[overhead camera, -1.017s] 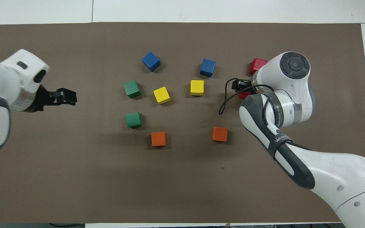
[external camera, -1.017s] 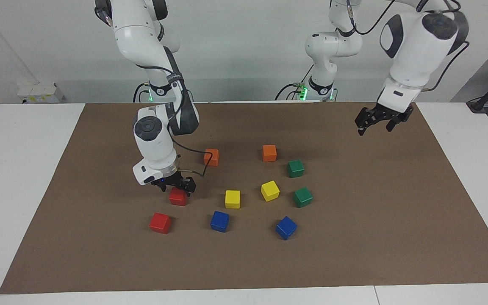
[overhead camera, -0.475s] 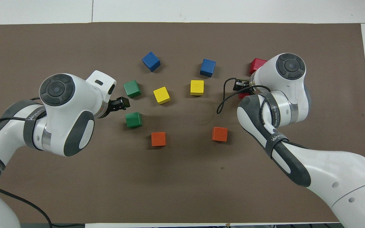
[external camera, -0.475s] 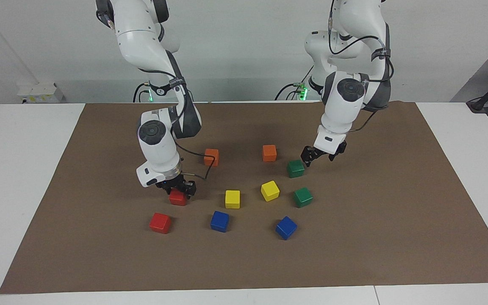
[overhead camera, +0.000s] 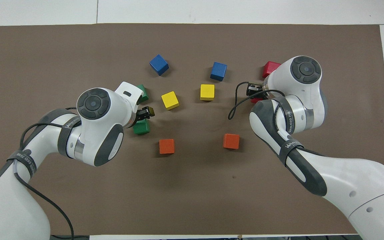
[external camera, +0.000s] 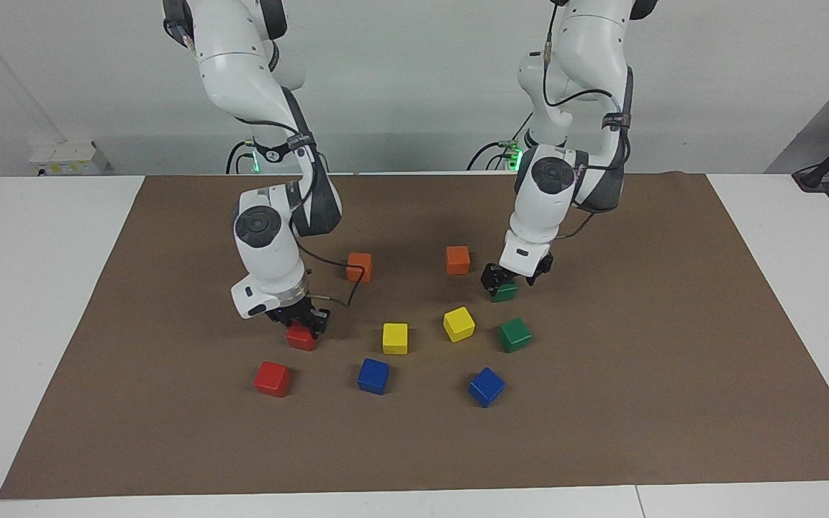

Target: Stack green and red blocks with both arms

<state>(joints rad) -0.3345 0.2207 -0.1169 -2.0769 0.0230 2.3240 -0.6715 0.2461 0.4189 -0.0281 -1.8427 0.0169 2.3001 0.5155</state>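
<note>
Right gripper [external camera: 302,324] clamping red block [external camera: 301,338], two green blocks [external camera: 514,335]

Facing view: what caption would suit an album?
Right tool shut on a red block; left tool open over a green block.

Item count: ten cubes, two arms, one mat.

Red cubes, two: one red cube [external camera: 301,337] under the right gripper [external camera: 299,321] and a second red cube [external camera: 272,378] farther from the robots. Green cubes, two: one green cube [external camera: 506,291] under the left gripper [external camera: 506,279] and a second green cube [external camera: 514,334] farther out. Orange cubes, two: the first orange cube [external camera: 359,266] and the other orange cube [external camera: 458,260]. Yellow cubes, two: the first yellow cube [external camera: 395,338] and the other yellow cube [external camera: 458,324]. Blue cubes, two: the first blue cube [external camera: 373,375] and the other blue cube [external camera: 486,386]. Robot arms, two, each with one gripper. Brown mat [external camera: 637,345], one, under all ten cubes.
</note>
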